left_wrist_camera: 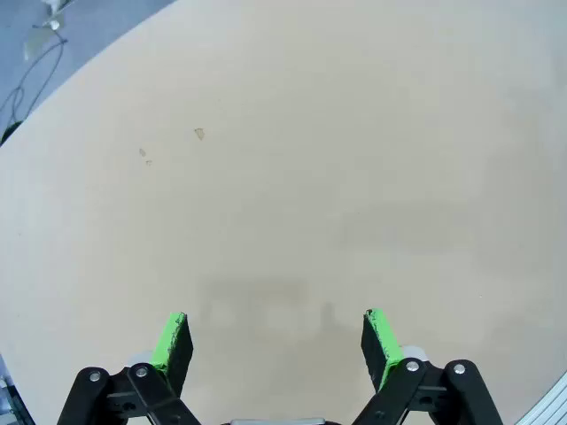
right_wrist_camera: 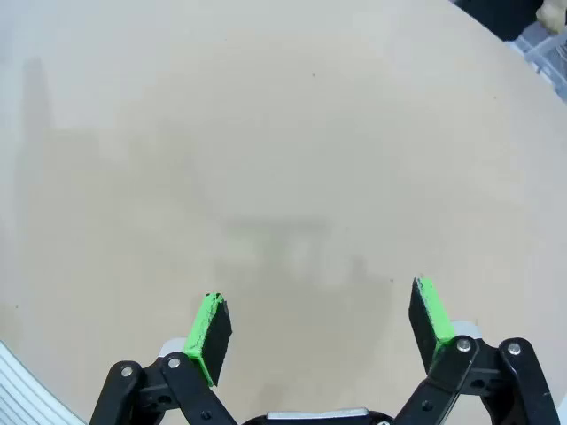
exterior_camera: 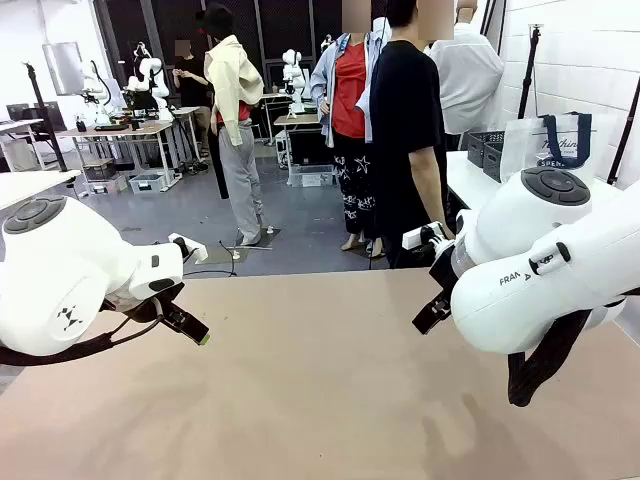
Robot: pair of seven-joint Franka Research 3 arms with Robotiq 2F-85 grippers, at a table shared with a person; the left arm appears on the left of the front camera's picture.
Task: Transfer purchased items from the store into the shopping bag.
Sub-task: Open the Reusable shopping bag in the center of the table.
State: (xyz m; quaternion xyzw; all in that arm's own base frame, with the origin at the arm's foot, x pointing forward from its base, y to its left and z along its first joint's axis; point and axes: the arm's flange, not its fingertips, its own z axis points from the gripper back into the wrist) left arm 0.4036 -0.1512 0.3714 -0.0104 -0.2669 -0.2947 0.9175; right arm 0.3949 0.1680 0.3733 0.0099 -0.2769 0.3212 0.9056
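My left gripper hangs open over bare tan tabletop, nothing between its green pads. My right gripper is open too, above another bare stretch of the same table. In the front view the left gripper sits at the table's left and the right arm at its right. The shopping bag, translucent with navy handles, stands on a white side table at the back right. Beside it is the store, a dark grey lattice basket. The purchased items are out of view.
A person in a black shirt stands just past the table's far edge, with others behind. The white side table with bag and basket lies beyond my right arm. Grey floor lies past the far edge.
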